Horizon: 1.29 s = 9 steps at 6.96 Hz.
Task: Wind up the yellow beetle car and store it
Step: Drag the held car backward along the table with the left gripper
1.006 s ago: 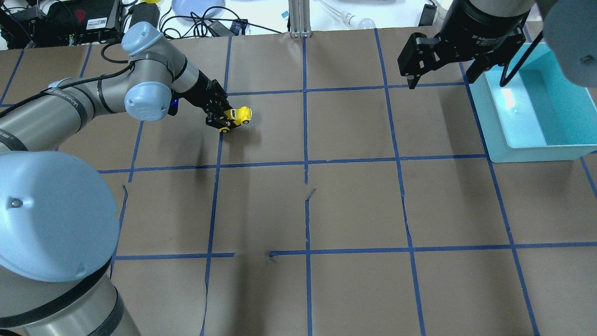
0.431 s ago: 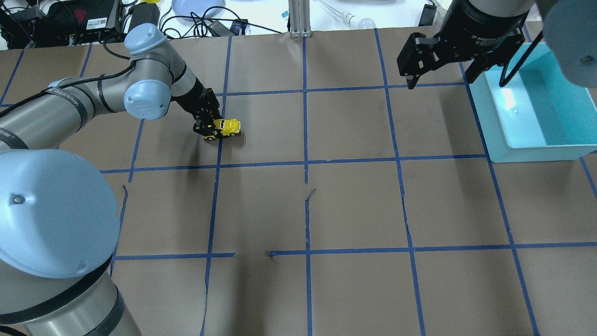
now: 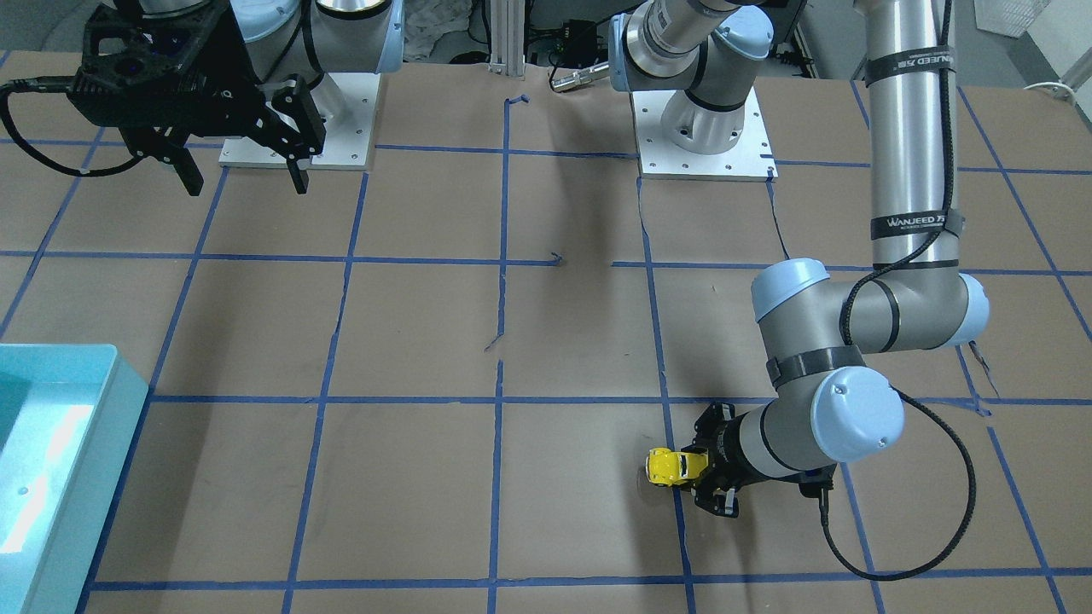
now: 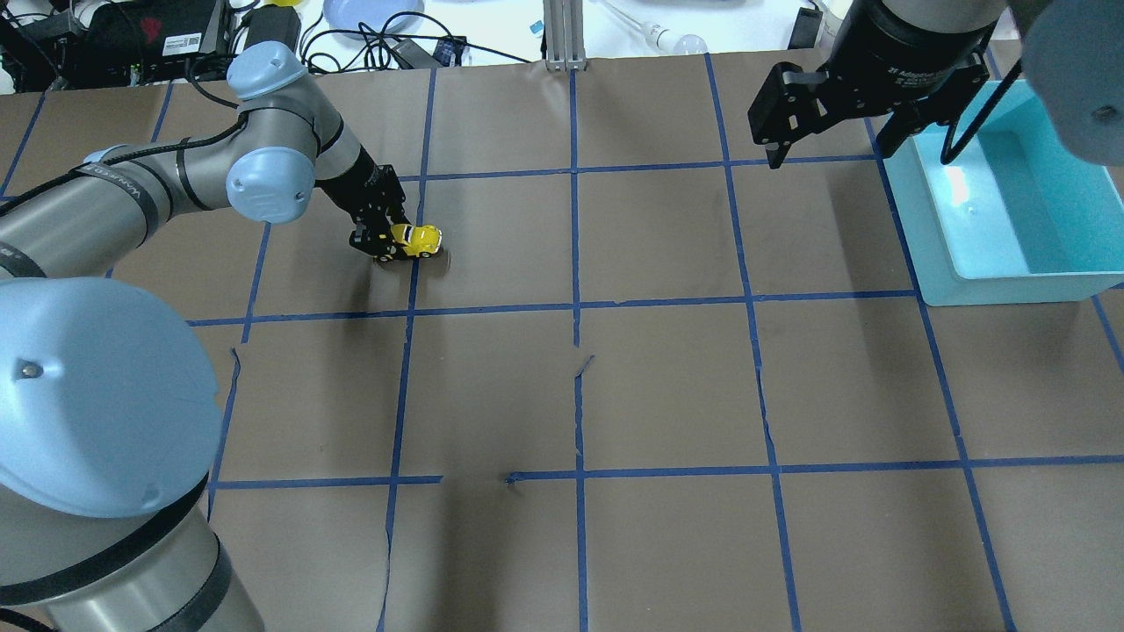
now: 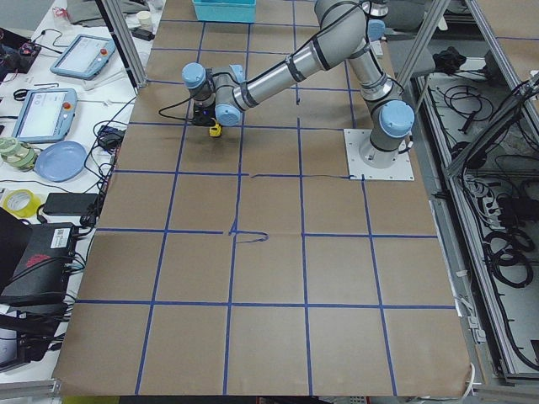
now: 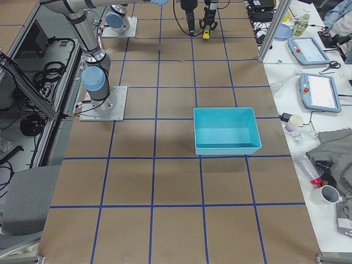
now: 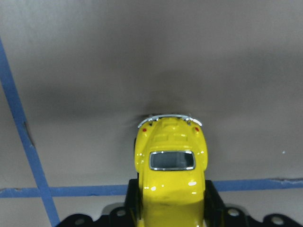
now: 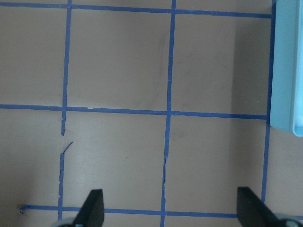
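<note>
Dragged yellow beetle car [image 4: 420, 237] back leftward, clamped across its sides by left gripper [image 4: 392, 243]. Probably light, glossy, slippery, so best pinched low on the flanks.

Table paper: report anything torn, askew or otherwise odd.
The brown paper is split near the table's middle, with a small ragged flap at the seam. The blue tape line nearer the robot has a gap. Nothing else stands out.

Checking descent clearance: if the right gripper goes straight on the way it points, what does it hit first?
Probably the bare table paper. The right gripper, open, points down at taped squares with nothing between. The blue bin sits off to one side, outside that line.
</note>
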Tool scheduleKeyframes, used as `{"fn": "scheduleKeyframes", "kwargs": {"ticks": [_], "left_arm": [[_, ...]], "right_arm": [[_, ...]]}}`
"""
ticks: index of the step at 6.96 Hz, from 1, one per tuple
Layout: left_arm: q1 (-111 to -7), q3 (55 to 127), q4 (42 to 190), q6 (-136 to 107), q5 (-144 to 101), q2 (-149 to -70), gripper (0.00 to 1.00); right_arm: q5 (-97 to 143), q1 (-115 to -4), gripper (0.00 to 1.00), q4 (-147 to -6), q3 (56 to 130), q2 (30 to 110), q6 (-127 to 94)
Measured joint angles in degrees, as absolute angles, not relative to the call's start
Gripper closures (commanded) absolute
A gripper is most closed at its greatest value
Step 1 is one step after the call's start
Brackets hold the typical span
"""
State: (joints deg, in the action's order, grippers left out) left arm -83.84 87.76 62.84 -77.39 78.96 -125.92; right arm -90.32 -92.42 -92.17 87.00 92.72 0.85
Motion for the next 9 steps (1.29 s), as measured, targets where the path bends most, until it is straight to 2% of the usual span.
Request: {"fn": "scheduleKeyframes", "kwargs": {"ticks": [9], "left_arm": [[-73.8,86.6,62.8,-68.8,81.4,-126.7,1.0]], "right_arm": [[-90.2,-92.4,0.0,-92.2,87.0,92.7,0.8]]}}
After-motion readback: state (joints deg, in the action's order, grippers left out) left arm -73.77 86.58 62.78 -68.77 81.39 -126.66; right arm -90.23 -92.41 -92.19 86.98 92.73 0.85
